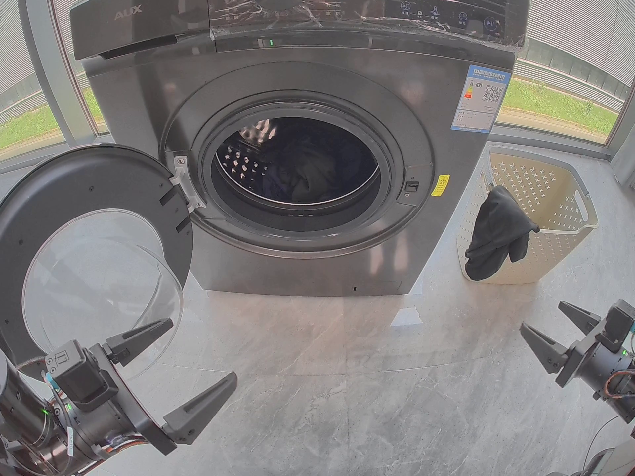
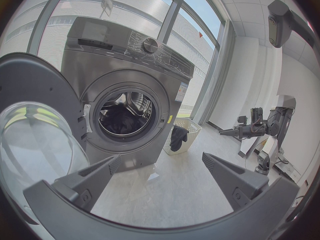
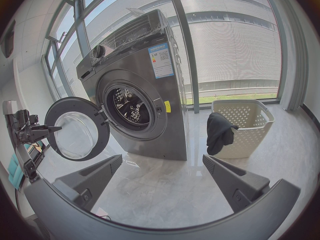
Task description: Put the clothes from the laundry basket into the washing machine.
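The grey washing machine (image 1: 311, 87) stands ahead with its round door (image 1: 86, 233) swung open to the left. Dark clothes (image 1: 301, 170) lie inside the drum. To the machine's right a cream laundry basket (image 1: 562, 199) sits on the floor, with a black garment (image 1: 499, 236) draped over its near rim. My left gripper (image 1: 188, 358) is open and empty, low at the left in front of the door. My right gripper (image 1: 552, 332) is open and empty at the lower right, short of the basket. The left wrist view shows the black garment (image 2: 178, 137), and so does the right wrist view (image 3: 218, 132).
Light tiled floor (image 1: 344, 365) lies between the grippers and the machine. Floor-to-ceiling windows (image 3: 233, 40) run behind the machine and basket. The open door takes up the space at the left.
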Controlling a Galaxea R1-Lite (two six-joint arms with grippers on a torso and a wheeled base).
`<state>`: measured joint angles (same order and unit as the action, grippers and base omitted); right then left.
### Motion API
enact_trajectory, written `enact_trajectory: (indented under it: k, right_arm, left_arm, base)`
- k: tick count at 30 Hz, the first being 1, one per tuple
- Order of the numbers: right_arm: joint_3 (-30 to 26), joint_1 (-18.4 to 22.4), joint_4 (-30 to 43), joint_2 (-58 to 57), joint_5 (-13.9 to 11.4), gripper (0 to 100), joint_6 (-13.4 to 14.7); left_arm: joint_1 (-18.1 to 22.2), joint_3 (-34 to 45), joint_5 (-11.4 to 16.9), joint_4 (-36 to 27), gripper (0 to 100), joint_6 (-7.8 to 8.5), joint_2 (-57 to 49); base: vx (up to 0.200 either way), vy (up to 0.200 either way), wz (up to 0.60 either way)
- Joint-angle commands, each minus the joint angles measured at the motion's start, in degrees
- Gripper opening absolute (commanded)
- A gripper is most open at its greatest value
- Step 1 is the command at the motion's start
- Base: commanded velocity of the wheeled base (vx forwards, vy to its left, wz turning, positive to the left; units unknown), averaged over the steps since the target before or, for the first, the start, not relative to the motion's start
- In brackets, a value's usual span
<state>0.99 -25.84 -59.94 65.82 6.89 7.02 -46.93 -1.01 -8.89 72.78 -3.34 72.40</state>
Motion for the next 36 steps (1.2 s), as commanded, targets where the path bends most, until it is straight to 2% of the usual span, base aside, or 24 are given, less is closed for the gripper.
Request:
enact_trajectory:
  k: [1,3,4,5,8,12,18,23,27,29,31,33,36]
  right_arm:
    - [-0.99,5.19,10.20,-16.33,0.41,100,-0.87]
    - [-0.90,5.63,15.12,-20.29,0.41,100,-0.96]
    - [-0.90,5.63,15.12,-20.29,0.41,100,-0.96]
    - [-0.72,5.80,19.51,-23.19,0.41,100,-0.96]
    - [-0.64,5.89,22.94,-25.48,0.41,100,-0.87]
    - [-0.55,6.07,23.82,-25.39,0.41,100,-0.61]
    - [-0.81,8.71,23.99,-24.33,0.41,100,-0.52]
    - [-0.90,10.11,29.88,-29.96,0.32,100,-0.25]
    - [-0.90,11.17,41.75,-43.67,0.23,100,-0.52]
    - [-0.90,12.84,46.67,-51.14,-0.47,100,-0.78]
    - [-0.90,13.80,49.13,-55.62,-1.17,100,-0.87]
    - [-0.90,15.47,52.73,-61.16,-1.97,100,-0.78]
    - [-0.99,15.56,52.91,-61.07,-1.44,100,0.27]
  left_arm:
    - [0.09,1.01,-0.78,-7.04,100,0.09,-9.65]
    - [0.35,1.01,-0.78,-9.41,100,-0.26,-11.76]
    - [0.35,1.01,-0.78,-9.41,100,-0.26,-11.76]
    - [1.32,1.01,-0.78,-11.43,100,-0.44,-13.69]
    - [2.64,1.01,-0.69,-13.63,100,-0.35,-15.18]
    - [3.69,1.01,-0.78,-14.77,100,-0.44,-15.53]
    - [8.17,1.01,-1.13,-18.20,100,-0.35,-17.47]
    - [12.57,1.01,-1.31,-26.90,100,-0.18,-25.99]
    - [16.61,1.01,-0.78,-37.97,100,-0.35,-37.86]
    - [19.34,1.01,0.10,-44.21,100,-0.35,-43.92]
    - [21.01,1.01,1.24,-47.90,100,-0.26,-47.88]
    - [24.43,1.01,4.76,-53.62,100,-0.44,-54.91]
    - [27.86,1.01,10.82,-59.86,100,-0.79,-63.17]
  base:
    - [0.000,-0.200,0.00]
    - [0.000,-0.200,0.00]
    - [0.000,-0.200,0.00]
    - [0.000,-0.200,0.00]
    - [0.000,-0.200,0.00]
    - [0.000,-0.200,0.00]
    - [0.000,-0.200,0.00]
    - [0.000,-0.200,0.00]
    - [0.000,0.000,0.00]
    - [0.000,0.000,0.00]
    - [0.000,0.000,0.00]
    - [0.000,0.000,0.00]
    - [0.000,0.000,0.00]
